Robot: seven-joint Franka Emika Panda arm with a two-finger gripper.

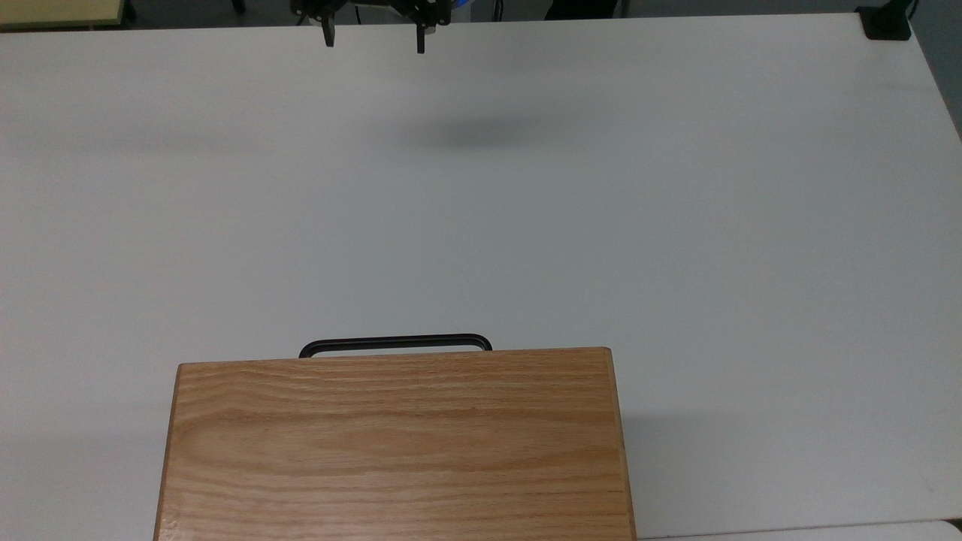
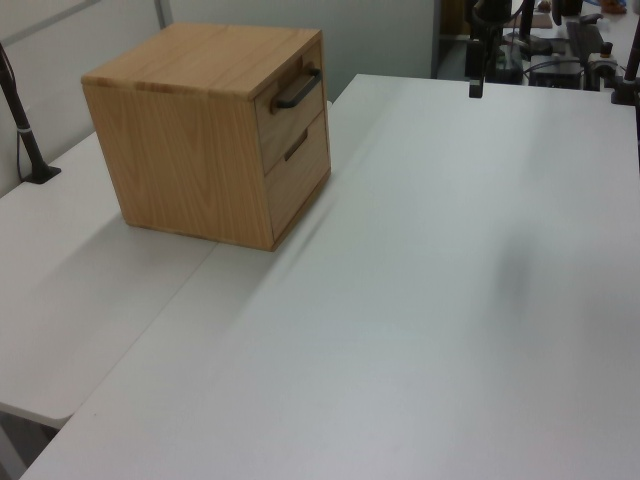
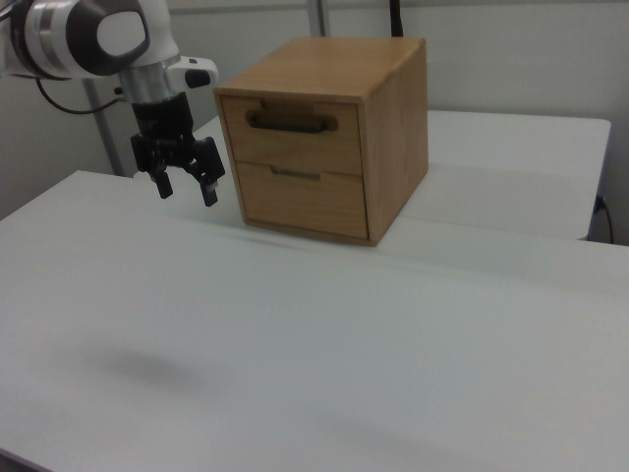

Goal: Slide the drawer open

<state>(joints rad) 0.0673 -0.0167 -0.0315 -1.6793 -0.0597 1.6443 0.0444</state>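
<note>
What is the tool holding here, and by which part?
Nothing. The tool hangs open above the table, apart from the drawer and its handle.

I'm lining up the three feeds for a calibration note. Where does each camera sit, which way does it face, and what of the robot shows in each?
Top view: above the cabinet, looking down over the handle and white table; the gripper shows at the far edge, fingers apart.
Left view: raised, beside the table, facing the cabinet's side and drawer fronts; the gripper hangs at the top.
Right view: raised, opposite the drawer fronts; arm and gripper at the right view's left.
Shared: all three catch the cabinet, handle and gripper.
</note>
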